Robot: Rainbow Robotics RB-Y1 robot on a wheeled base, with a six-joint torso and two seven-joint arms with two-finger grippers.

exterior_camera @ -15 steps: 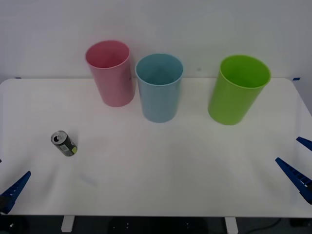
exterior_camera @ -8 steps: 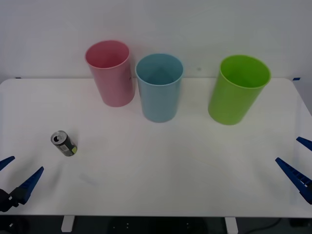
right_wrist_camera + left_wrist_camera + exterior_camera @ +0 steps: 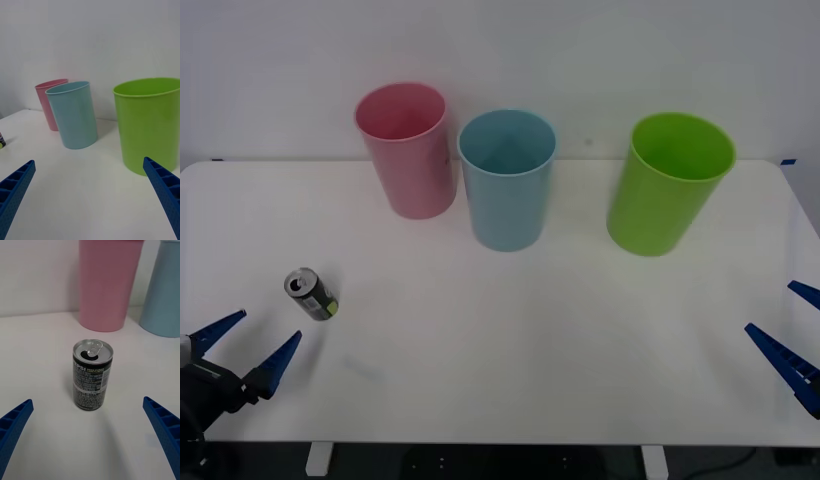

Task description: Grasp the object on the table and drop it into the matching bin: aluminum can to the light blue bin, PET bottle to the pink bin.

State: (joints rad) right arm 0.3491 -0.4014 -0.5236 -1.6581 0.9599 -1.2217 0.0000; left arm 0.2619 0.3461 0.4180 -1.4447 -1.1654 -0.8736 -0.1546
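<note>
Left gripper [image 3: 250,345] advances, fingers spread wide, toward the small dark aluminium can [image 3: 311,293].
Misaligned, one finger could topple it; right gripper [image 3: 790,335] waits open.

The left tool [image 3: 248,345] has two bright blue fingers of plastic, each one long and narrowing to a sharp tip. They are fixed on a black wrist block [image 3: 202,390] with a small pale part at its outer edge. In the left wrist view the fingers [image 3: 13,429] show a ribbed outer side with open cells. The right tool [image 3: 792,335] has the same blue tapered fingers [image 3: 165,189], ribbed, with a finely dotted texture on the side.
</note>
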